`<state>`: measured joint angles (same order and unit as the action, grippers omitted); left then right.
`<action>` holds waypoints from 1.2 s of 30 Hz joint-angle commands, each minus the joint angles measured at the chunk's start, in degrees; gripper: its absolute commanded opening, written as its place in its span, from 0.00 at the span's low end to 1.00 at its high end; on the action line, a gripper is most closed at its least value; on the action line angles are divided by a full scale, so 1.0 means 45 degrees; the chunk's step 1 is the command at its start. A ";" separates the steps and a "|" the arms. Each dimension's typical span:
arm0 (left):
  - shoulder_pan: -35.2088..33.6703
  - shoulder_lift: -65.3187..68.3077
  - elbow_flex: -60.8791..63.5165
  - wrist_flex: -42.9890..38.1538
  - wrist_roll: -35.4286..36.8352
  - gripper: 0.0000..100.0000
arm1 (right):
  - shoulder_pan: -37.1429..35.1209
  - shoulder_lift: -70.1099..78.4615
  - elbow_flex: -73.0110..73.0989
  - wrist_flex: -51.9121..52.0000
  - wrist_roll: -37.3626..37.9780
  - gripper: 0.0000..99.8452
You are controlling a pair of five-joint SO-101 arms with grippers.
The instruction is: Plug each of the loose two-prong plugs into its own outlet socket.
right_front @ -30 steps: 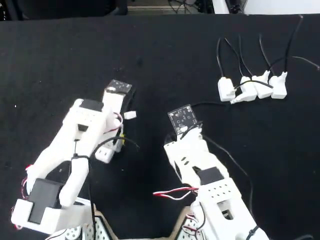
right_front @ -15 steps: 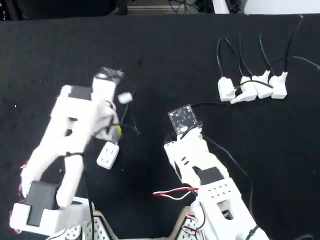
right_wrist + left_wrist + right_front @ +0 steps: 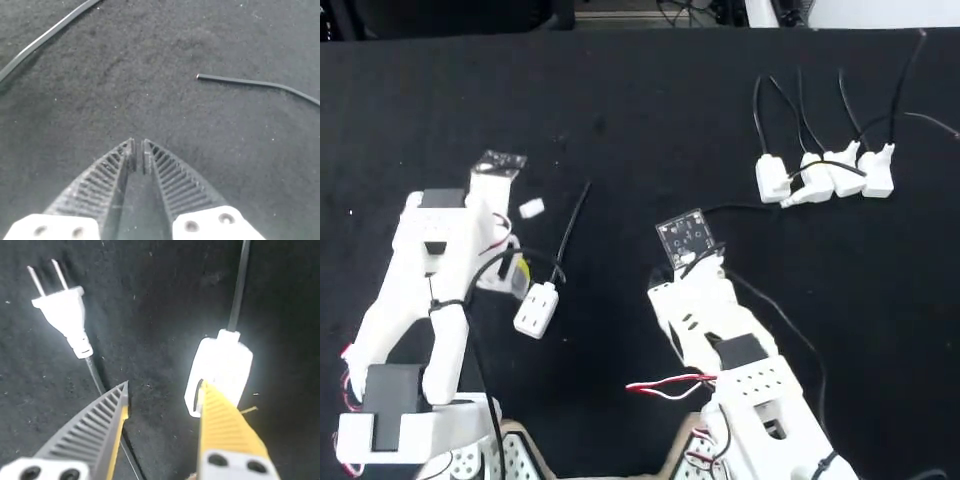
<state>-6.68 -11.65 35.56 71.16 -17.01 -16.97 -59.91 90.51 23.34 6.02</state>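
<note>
High view: the outlet socket [image 3: 535,308] lies on the black table [image 3: 640,100] beside my left arm. The two-prong plug [image 3: 531,208] lies apart from it, unplugged.

Left wrist view: my left gripper [image 3: 164,386] is spread wide and holds nothing. Its yellow finger [image 3: 220,425] overlaps the socket's edge. The plug's prongs are bare.

Right wrist view: my right gripper [image 3: 138,150] is closed on nothing, near a cord end [image 3: 250,82].
</note>
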 commanded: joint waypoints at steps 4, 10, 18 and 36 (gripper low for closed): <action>-0.0166 -0.0332 0.0733 -0.1407 -0.0567 0.22 | 0.0176 -0.0322 -0.0752 -0.0274 -0.0117 0.02; -0.0186 -0.0469 0.0615 -0.1368 -0.0703 0.22 | 0.0176 -0.0322 -0.0733 -0.0293 -0.0117 0.02; -0.0479 -0.0430 0.0283 -0.0742 -0.0703 0.22 | 0.0176 -0.0342 -0.0694 -0.0313 -0.0098 0.02; 0.4171 -0.0567 0.2882 -0.0742 -0.0586 0.22 | 0.2755 -0.0342 -0.1143 -0.0313 -0.2501 0.02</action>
<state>8.44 -12.18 49.10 67.82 -19.74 -6.07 -59.91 88.92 23.34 -4.09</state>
